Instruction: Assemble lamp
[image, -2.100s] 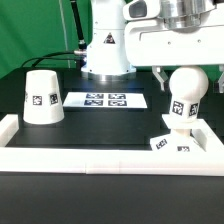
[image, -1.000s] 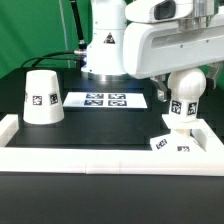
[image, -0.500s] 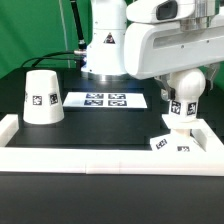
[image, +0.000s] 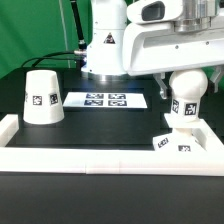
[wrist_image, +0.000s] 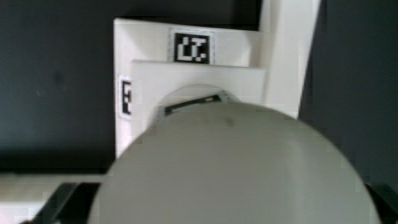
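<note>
Plainly, the tool (image: 187, 80) hangs just over the bulb (image: 187, 98). Its two dark fingers are closed on the bulb, one on either side of its upper part. The bulb stands upright on its short stem on the base plate (image: 176, 144), at the exterior view's right of the worktop (image: 100, 135). In the wrist view the bulb (wrist_image: 222, 165) fills the foreground, with the base plate (wrist_image: 178, 75) beyond it. The shade (image: 42, 97) sits well apart, at the exterior view's left, with the marker board (image: 105, 100) between them.
</note>
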